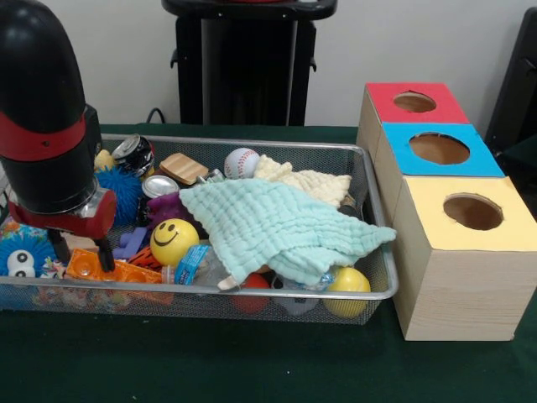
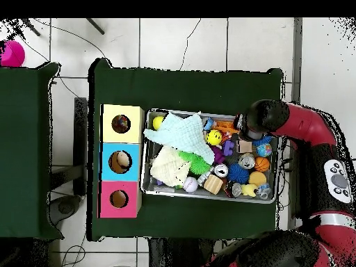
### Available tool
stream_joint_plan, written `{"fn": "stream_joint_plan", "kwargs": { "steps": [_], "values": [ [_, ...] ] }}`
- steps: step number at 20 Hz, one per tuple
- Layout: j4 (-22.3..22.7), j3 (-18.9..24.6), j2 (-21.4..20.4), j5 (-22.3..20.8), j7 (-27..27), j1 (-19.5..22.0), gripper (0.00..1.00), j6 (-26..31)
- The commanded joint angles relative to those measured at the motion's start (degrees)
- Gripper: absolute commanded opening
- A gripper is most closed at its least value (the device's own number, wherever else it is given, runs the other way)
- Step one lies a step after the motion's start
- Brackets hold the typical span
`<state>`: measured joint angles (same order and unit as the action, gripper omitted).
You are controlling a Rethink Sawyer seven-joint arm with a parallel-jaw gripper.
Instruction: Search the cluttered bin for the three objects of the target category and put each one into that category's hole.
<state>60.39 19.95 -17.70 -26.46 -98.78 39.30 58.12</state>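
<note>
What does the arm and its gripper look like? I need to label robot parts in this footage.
The arm is a fat, rounded black tube with a red band around it, ending in a red wrist block with a silver ring. Two thin black fingers hang below as the gripper. From overhead, the arm shows red curved links with black joints and a grey panel.

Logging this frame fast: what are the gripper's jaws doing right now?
Gripper: jaws apart, the orange toy's end between them, low at one end of the wire bin.
</note>
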Motion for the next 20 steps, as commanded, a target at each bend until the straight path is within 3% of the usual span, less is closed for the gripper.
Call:
{"fn": "stream_joint_plan", "kwargs": {
  "steps": [1, 16, 17, 20],
  "values": [
    [5.7, 0.5, 0.2, 0.8, 8.5, 0.0, 1.0, 8.4],
    [2.6, 0.9, 2.1, -2.0, 8.8, -0.3, 1.0, 3.3],
    [2.3, 0.7, 1.8, -3.2, 8.7, -0.5, 0.0, 0.7],
    [2.9, 0.5, 1.0, -5.3, 8.0, -0.8, 0.0, -5.6]
  ]
}}
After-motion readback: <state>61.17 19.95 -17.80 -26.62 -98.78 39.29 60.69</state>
